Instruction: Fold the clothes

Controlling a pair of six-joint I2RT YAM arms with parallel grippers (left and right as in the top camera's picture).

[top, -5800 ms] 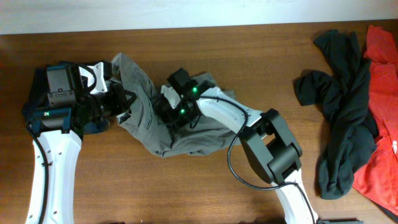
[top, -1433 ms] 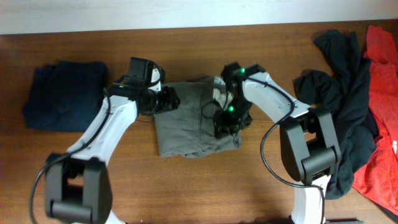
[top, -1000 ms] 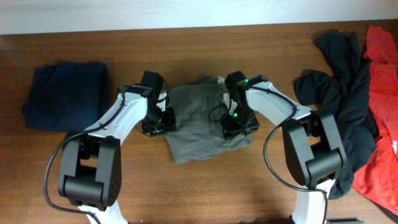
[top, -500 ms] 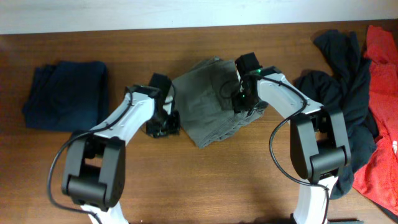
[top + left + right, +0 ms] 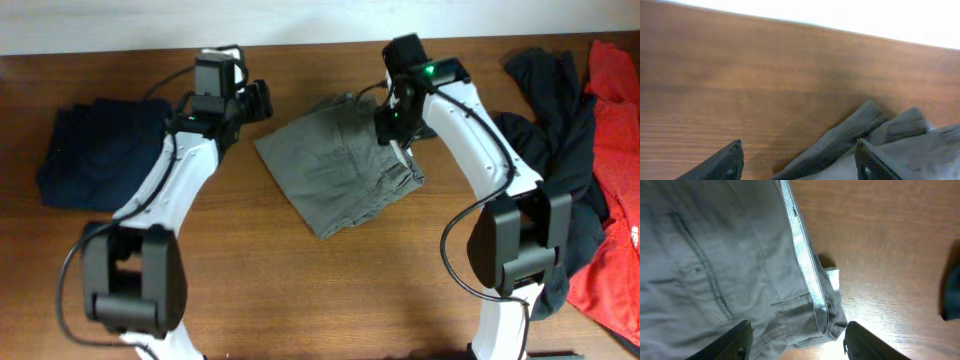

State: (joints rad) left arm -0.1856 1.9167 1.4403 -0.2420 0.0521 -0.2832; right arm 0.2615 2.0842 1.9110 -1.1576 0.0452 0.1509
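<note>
The grey-khaki trousers [image 5: 335,175] lie folded in a skewed rectangle at the table's middle. My left gripper [image 5: 262,100] hovers just off their far-left corner. In the left wrist view the left gripper [image 5: 797,161] is open, with a rolled edge of the trousers [image 5: 850,135] showing low between the fingertips [image 5: 730,159]. My right gripper [image 5: 393,125] hangs over the far-right corner. In the right wrist view the right gripper [image 5: 797,337] is open above the trousers [image 5: 715,255], whose woven waistband [image 5: 802,255] runs down toward it. Neither gripper holds cloth.
A folded dark navy piece [image 5: 100,150] lies at the left. A black garment [image 5: 545,170] sprawls at the right, and a red one [image 5: 610,180] lies beyond it at the table's right edge. Bare wooden table [image 5: 300,290] stretches in front of the trousers.
The left gripper has opened, let go of the trousers and pulled back toward the far edge. The right arm has lifted back too. The folded trousers now lie flat, turned at an angle.
</note>
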